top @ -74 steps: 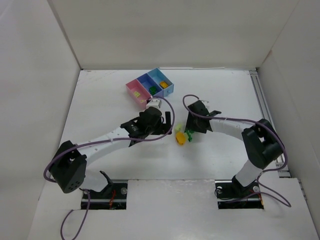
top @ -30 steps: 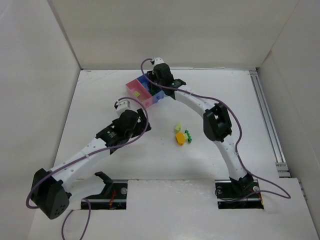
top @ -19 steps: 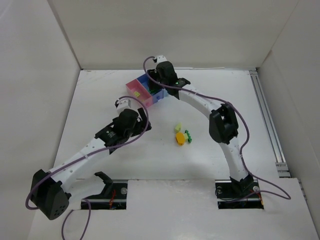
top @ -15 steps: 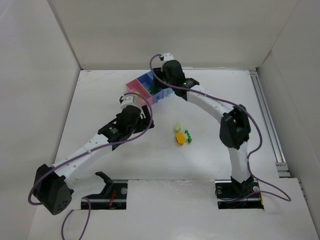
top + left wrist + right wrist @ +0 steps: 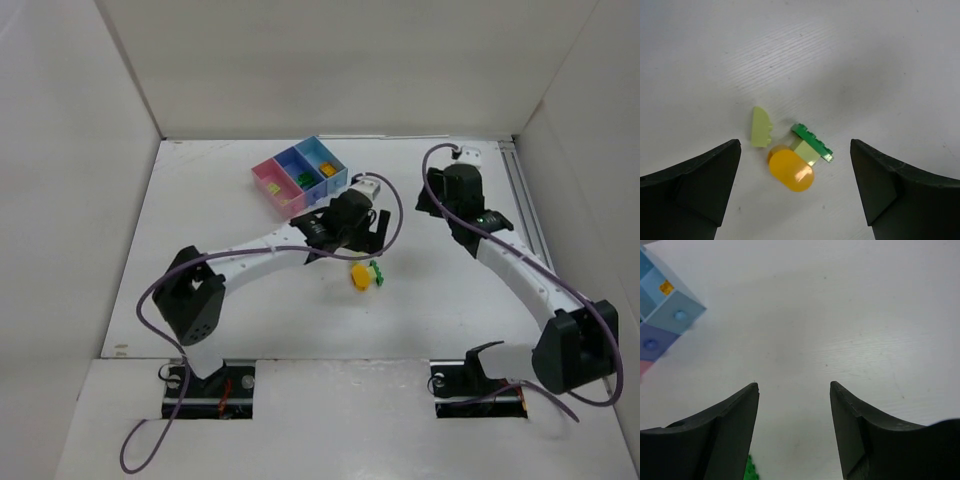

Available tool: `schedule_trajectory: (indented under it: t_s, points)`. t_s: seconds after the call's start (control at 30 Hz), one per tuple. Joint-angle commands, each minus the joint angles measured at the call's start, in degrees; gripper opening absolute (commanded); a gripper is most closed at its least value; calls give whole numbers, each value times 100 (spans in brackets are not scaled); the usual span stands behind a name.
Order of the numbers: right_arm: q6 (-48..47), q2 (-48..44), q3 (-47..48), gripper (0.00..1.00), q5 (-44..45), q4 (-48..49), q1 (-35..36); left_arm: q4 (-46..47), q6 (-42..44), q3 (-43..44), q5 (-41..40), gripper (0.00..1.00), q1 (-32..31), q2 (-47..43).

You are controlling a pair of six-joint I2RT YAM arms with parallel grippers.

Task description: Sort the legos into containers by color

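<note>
Three joined bins stand at the back: pink (image 5: pixel 268 180), purple-blue (image 5: pixel 292 166) and light blue (image 5: pixel 318 153), each with small legos inside. Loose legos lie mid-table: an orange-yellow piece (image 5: pixel 360 277) and a dark green one (image 5: pixel 376 271). The left wrist view shows the orange-yellow piece (image 5: pixel 791 169), a dark green plate (image 5: pixel 812 141) on a pale cube (image 5: pixel 806 150), and a pale yellow-green piece (image 5: pixel 760 128). My left gripper (image 5: pixel 352 240) (image 5: pixel 795 145) hovers open above them. My right gripper (image 5: pixel 432 200) (image 5: pixel 794 385) is open and empty to the right.
White walls enclose the table on three sides. A rail (image 5: pixel 530 230) runs along the right edge. In the right wrist view the light blue bin (image 5: pixel 671 307) sits at the top left and a green lego (image 5: pixel 751 470) at the bottom edge.
My left arm swung right from beside the pink bin to above the loose legos. My right arm drew back from over the bins to the right side of the table.
</note>
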Motion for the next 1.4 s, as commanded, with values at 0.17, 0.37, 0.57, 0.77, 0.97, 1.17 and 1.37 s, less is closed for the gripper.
schedule_trajectory:
  t_s: [0.17,0.37,0.57,0.77,0.97,1.17,1.37]
  points:
    - [198,-589,-354,65,245,-405,-580,-107,-208,666,526,83,-77,693]
    - [137,-642,-530,65,-18,-353,-826,-300,-674,728,-334,82,-147,878]
    - [84,-528,-530,65,-124,-353,-879,-467,-666,789,-899,81,-147,1115]
    - [32,-370,-530,65,-326,-300,-879,-328,-718,737,-758,78,38,1379]
    - [31,-203,-417,65,-379,-353,-879,-327,-718,684,-750,65,143,1485]
    - [-21,-203,-416,65,-309,-353,-879,-274,-771,404,-487,46,143,1398]
    - [-74,-256,-363,65,-194,-405,-932,-204,-771,192,-363,49,143,1327]
